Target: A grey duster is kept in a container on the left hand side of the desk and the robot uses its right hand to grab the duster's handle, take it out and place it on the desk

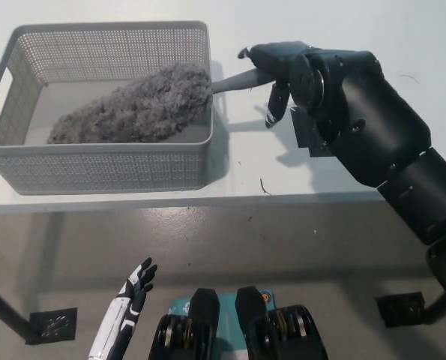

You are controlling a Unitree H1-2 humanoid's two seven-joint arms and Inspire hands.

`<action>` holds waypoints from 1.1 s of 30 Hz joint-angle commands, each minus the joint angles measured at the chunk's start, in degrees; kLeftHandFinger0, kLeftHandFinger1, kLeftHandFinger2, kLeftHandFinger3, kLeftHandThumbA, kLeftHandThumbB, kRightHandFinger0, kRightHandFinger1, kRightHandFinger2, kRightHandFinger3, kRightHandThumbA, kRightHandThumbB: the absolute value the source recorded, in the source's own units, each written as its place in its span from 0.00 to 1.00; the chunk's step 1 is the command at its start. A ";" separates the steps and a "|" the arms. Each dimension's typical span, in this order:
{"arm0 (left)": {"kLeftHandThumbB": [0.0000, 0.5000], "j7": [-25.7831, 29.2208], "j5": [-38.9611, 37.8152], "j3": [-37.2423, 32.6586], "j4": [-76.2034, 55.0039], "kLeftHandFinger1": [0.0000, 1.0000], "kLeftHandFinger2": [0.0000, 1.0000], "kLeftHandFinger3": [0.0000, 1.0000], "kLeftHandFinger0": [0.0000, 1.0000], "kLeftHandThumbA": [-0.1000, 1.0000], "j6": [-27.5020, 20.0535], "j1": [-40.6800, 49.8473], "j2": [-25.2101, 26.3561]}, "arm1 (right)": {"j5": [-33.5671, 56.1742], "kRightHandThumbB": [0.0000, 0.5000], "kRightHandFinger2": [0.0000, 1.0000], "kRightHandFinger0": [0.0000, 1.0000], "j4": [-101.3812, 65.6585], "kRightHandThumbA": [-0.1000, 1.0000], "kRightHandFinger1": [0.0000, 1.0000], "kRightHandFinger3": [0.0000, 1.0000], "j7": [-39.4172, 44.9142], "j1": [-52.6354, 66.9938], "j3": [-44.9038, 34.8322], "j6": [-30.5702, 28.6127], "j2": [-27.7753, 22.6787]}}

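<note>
Grey duster (133,109), grey perforated container (95,165), white desk (245,161), black right hand (276,71)

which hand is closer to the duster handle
Right. The right hand is at the handle's end, just right of the basket; whether it grips is unclear. The left hand hangs below the desk's near edge, far from it.

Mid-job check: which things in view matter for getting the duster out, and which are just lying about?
Job: duster; handle; basket; right hand at the handle; desk.
Lying about: black patch on the desk; dark scrap; left hand, resting low.
</note>
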 commanded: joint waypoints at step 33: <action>0.31 -1.78 4.11 -2.36 -2.65 1.00 1.00 1.00 1.00 0.88 -1.25 0.24 0.17 | 13.06 0.24 0.05 0.00 33.02 0.59 0.00 0.00 -70.38 -6.08 -16.58 -28.21 13.08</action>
